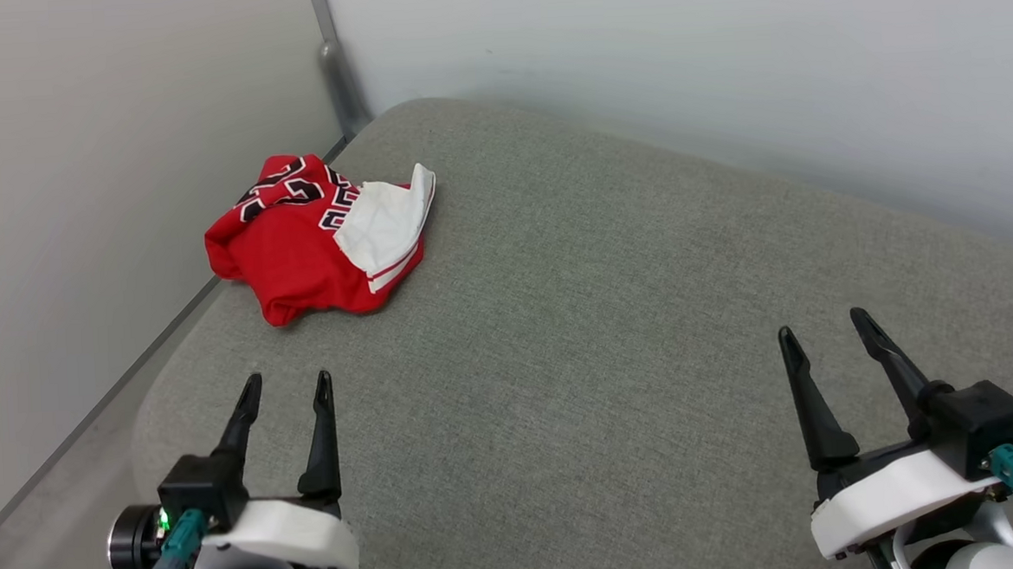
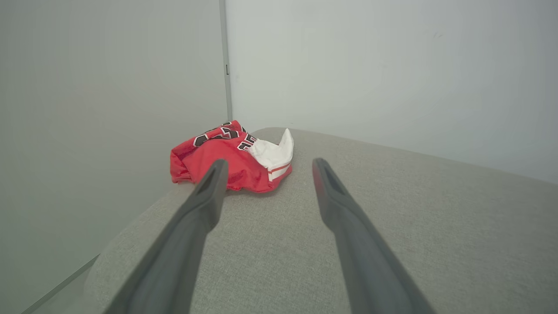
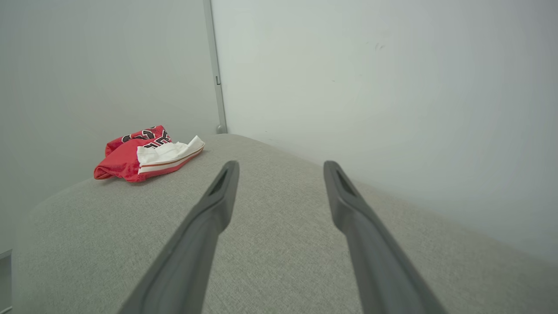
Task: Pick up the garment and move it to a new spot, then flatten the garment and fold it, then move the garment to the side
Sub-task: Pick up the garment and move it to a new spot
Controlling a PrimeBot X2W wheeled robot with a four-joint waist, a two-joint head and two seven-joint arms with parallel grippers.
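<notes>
Garment (image 1: 296,243): red jersey tee, crumpled in a loose heap. A white sleeve (image 1: 386,221) with red-white stripe trim is turned up on top, and black white-outlined lettering shows on the far folds, bunched and not readable. It lies on the grey fabric cushion (image 1: 613,331), ahead of the left end effector (image 1: 288,378) and slightly to its right side, clear of the tips. From the right end effector (image 1: 822,322) it is well off to the left and farther forward.

Both end effectors have fingers spread apart, nothing between them, hovering well above the near part of the cushion.

Edges: the garment sits near the cushion's far-left rounded corner, its left side close to the cushion edge. Past that edge is a floor strip (image 1: 74,463), then the left wall (image 1: 101,167). The back wall (image 1: 677,59) runs along the far edge, with a grey corner post (image 1: 339,76) beyond the garment. There is wide bare cushion to the right of the garment, in front of the right end effector and between the two end effectors.
</notes>
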